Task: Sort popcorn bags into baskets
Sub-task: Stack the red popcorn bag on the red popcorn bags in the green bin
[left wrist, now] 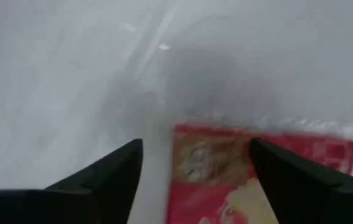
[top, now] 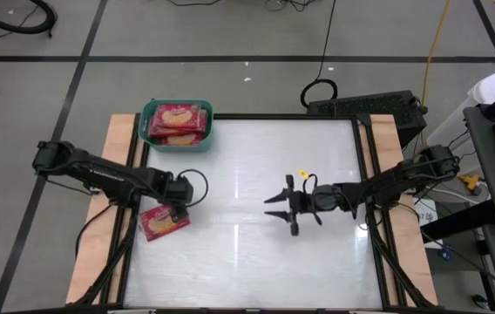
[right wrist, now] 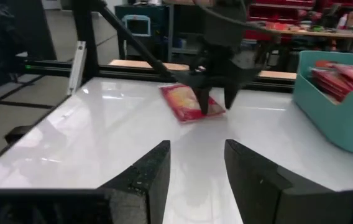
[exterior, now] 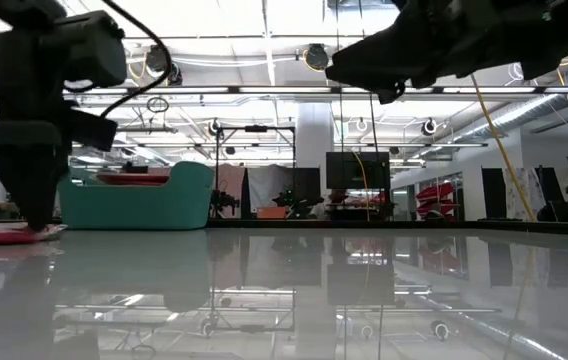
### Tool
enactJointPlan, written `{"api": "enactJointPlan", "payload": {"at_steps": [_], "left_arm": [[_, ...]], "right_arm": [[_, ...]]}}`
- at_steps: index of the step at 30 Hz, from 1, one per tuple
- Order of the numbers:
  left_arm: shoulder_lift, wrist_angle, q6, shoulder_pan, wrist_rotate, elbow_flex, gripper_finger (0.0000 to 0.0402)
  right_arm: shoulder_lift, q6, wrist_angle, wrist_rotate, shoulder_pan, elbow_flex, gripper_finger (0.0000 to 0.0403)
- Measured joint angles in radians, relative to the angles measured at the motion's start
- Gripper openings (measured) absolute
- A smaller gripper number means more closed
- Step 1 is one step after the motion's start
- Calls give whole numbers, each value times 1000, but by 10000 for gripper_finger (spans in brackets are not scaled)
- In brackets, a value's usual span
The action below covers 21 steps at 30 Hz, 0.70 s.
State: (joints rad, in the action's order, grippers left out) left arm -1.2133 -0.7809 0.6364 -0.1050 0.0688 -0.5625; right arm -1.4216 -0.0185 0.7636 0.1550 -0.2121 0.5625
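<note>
One red popcorn bag (top: 162,223) lies flat on the white table at the left, picture side up. My left gripper (top: 176,209) points down over its far right end, fingers open. In the left wrist view one finger (left wrist: 288,180) stands over the bag (left wrist: 226,168) and the other (left wrist: 111,171) beside its edge. The teal basket (top: 147,122) stands at the far left and holds several red bags (top: 178,120). My right gripper (top: 275,208) hovers open and empty at mid-table. My left gripper comes at the bag's end (right wrist: 195,106) from above, pointing down, low at the bag in the low view (exterior: 29,222). The bag lies flat on the table. Whether the fingertips touch it, I cannot tell.
The white table (top: 256,262) lies bare between the two grippers and toward the near edge. Wooden boards (top: 117,148) and black rails run along both sides. A black device (top: 365,106) sits beyond the far edge at the right.
</note>
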Motion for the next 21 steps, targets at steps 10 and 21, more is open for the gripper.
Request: {"api": "enactJointPlan", "payload": {"at_steps": [10,21], "left_arm": [[10,193,-34,-15,-11,127,184],[14,341,-219,-42,129,-18,7]], "right_arm": [[0,-25,1,0,-58,0,144],[-20,-192,-4,208,-71,0,144]]}}
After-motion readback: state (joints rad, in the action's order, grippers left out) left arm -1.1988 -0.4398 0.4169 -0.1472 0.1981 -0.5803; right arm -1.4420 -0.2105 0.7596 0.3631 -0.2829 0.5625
